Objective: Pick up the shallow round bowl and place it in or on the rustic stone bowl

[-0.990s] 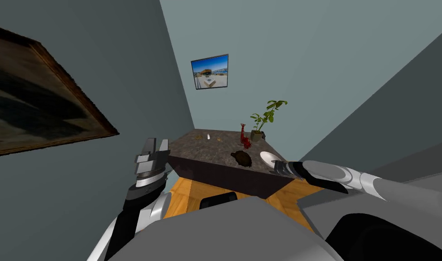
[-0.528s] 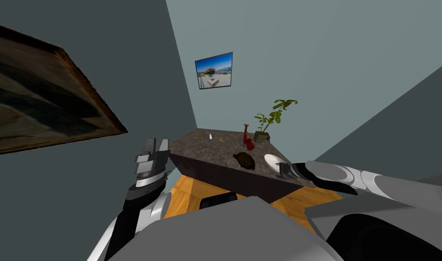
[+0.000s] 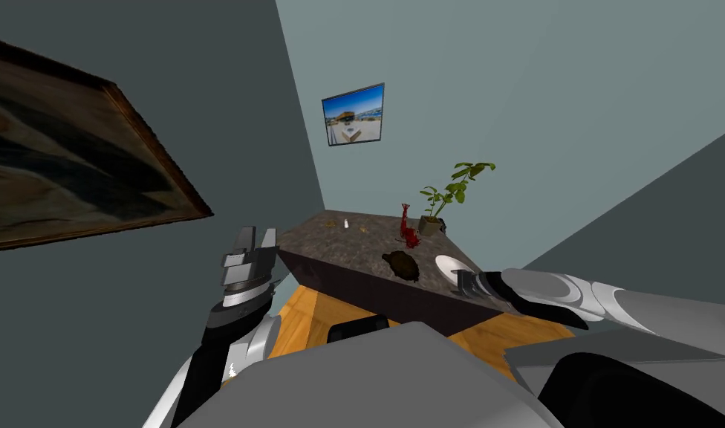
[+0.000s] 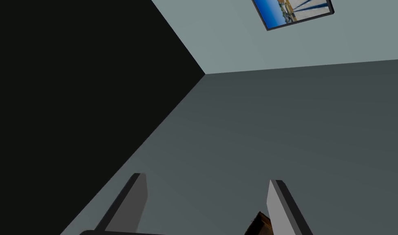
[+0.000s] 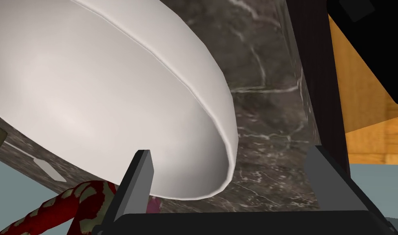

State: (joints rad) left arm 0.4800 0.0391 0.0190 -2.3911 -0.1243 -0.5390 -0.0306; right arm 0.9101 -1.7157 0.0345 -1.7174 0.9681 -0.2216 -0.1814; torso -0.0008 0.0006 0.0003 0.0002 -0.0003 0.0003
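My right gripper [image 5: 228,151] sits wide, straddling the rim of the white bowl [image 5: 92,94] I think, for an edge pinch. The stone bowl [image 3: 400,265] is at its 9 o'clock, and my left gripper [image 3: 255,236] is open, spare.

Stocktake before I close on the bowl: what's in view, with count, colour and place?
table: 1, dark marbled top, ahead
shallow bowl: 1, white, table's near right corner
stone bowl: 1, dark brown, left of shallow bowl
figurine: 1, red, behind stone bowl
potted plant: 1, green, table's far right
small object: 1, white, table's far end
picture: 1, blue, far wall
painting: 1, dark, left wall
floor: wooden, orange, below table
left end effector: 1, open, left of table
right end effector: 1, open, straddling shallow bowl's rim
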